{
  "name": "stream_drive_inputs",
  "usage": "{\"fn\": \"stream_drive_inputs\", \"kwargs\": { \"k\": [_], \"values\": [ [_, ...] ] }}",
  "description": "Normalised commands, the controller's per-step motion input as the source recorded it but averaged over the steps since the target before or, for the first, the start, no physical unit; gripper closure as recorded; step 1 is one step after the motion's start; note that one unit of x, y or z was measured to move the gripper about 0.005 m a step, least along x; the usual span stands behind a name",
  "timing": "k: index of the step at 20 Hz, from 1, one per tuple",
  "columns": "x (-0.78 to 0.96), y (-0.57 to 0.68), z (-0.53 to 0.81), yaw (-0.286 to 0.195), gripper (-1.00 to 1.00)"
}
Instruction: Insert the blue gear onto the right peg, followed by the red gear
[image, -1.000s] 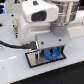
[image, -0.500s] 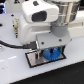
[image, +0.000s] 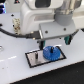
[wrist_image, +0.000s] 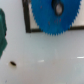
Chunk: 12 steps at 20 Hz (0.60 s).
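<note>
One arm (image: 37, 20), white and bulky, fills the upper part of the exterior view and reaches down over a pale table (image: 15, 67). A black cable (image: 15, 36) runs along its underside. Below it lies a grey rectangular plate (image: 37, 58) with a black frame. The blue gear (image: 51, 52) lies flat on the part of the plate toward the exterior view's right, its toothed rim overlapping the frame edge. The gripper (image: 64, 39) hangs just above and beside the gear, toward the exterior view's right; its fingers are spread wide apart, and nothing can be seen held between them.

In the wrist view the blue gear (wrist_image: 54, 15) shows a dark peg with a pale tip in its centre, and the plate's frame (wrist_image: 26, 20) passes beneath it. The right peg stands up through the blue gear's centre. The red gear is not visible in either view.
</note>
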Motion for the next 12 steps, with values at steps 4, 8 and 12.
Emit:
{"fn": "stream_drive_inputs", "kwargs": {
  "k": [4,8,12],
  "values": [
    [-0.56,0.36,0.16,0.0,-1.0],
    [-0.74,0.15,0.05,0.0,-1.0],
    [-0.78,0.1,-0.01,0.0,-1.0]
  ]
}}
